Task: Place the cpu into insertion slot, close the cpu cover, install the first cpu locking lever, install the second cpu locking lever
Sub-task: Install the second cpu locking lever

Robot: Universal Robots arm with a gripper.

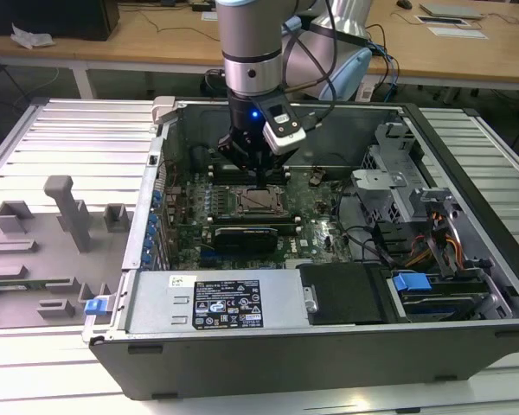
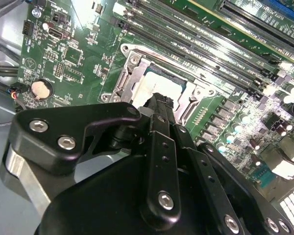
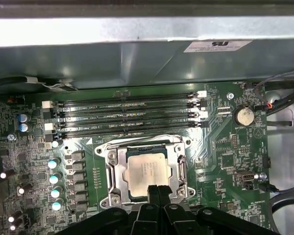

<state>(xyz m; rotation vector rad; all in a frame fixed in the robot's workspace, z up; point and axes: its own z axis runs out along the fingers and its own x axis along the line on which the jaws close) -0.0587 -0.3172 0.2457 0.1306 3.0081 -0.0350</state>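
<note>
- Off to the exterior view's left, a grey tray (image 1: 35, 259) of moulded blocks sits beside the open case (image 1: 329, 346); it looks like a parts rest, well clear of the work.
- Further along, mid-case, the arm (image 1: 253, 52) hangs straight down over the board (image 1: 320, 199), presumably so the gripper (image 1: 258, 173) meets the socket square-on.
- Under it the cpu (image 3: 146, 171) lies flat in the slot (image 3: 113, 182), its pale top showing through the window of the cover (image 3: 110, 157), which looks to be down around it.
- Fingers (image 3: 158, 193) are pressed together, nothing between them, tips right at the chip's near edge in the first wrist view; whether they touch it I cannot tell.
- Beyond the socket run the long memory slots (image 3: 127, 115).
- Rightmost in the exterior view stand the drive cage (image 1: 389, 186) and cables (image 1: 441, 233), untouched.
</note>
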